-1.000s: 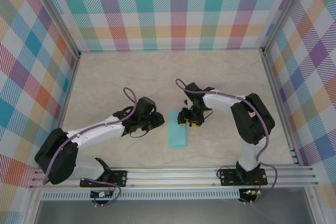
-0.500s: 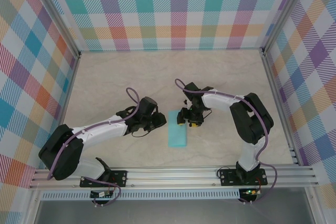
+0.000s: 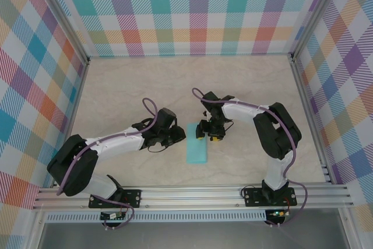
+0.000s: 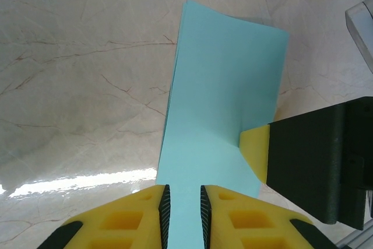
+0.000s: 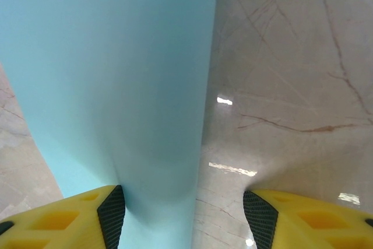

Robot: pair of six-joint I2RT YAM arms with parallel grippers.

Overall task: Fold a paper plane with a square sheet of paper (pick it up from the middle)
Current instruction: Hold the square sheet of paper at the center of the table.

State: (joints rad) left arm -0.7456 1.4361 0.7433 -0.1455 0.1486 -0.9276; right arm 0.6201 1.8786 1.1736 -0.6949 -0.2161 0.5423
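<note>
The thin, light-teal square sheet of paper [image 3: 196,143], folded into a narrow rectangle, lies flat on the pale, marble-patterned bench [image 3: 128,86]. It is directly between the two hands. The left hand [image 3: 178,137] is at one long side and the right hand [image 3: 208,134] is near the middle of the other.

Seen from its own wrist, the left hand [image 4: 182,201] has its yellow pads drawn almost together, leaving a slim gap. The paper [image 4: 224,97] runs out ahead of that gap, and teal shows inside it. The pads do not yet pinch the sheet. A doubled edge shows along the paper's side to the left of this hand. To the right, a yellow fingertip [image 4: 255,150] of the right hand touches the sheet's edge.

The right hand [image 5: 185,214] stands wide open and grips nothing. The paper [image 5: 111,68] stretches ahead of it, against its left pad, and bare bench lies ahead of the right pad.

The overhead view shows open bench on every side of the sheet and beyond both hands. The checked walls [image 3: 186,10] and the near aluminium rail [image 3: 192,193] stand well apart from the paper. The finger gaps and the doubled edge show clearly from the wrists but are too small to read from overhead.
</note>
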